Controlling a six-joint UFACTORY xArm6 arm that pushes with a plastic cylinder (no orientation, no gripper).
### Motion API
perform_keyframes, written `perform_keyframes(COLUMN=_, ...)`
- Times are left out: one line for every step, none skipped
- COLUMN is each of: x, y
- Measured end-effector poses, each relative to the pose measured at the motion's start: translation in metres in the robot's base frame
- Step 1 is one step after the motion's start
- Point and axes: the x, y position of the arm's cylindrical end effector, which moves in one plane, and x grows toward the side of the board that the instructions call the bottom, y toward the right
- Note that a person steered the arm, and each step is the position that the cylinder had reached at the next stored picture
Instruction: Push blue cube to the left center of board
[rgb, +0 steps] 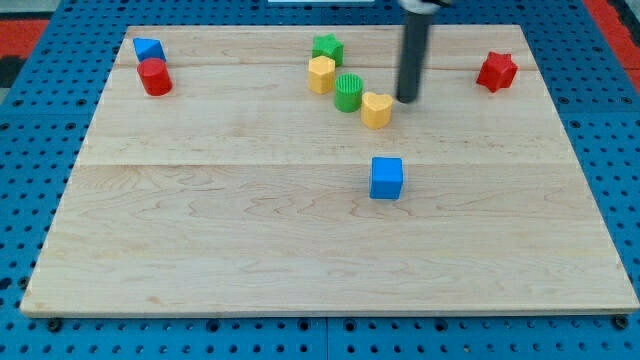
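Camera view: my tip rests on the board just right of the yellow heart, toward the view's top. No end effector shows, only the rod. Blue cube sits near the centre, below the heart and apart from my tip. Green cylinder, yellow hexagon and green block trail up-left of the heart. Red star lies right; red cylinder and blue block sit top left.
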Motion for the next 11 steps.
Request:
perform_keyframes(x=0.071, y=0.039)
perform_keyframes(x=0.109, y=-0.003)
perform_keyframes(x=0.125, y=-0.009)
perform_keyframes(x=0.097, y=-0.089)
perform_keyframes(x=0.075, y=-0.189)
perform_keyframes(x=0.071, y=-0.24)
perform_keyframes(x=0.106, y=-0.216)
perform_keyframes(x=0.097, y=-0.285)
perform_keyframes(x=0.08, y=-0.326)
perform_keyframes(x=0.086, y=-0.279)
perform_keyframes(x=0.066, y=-0.264)
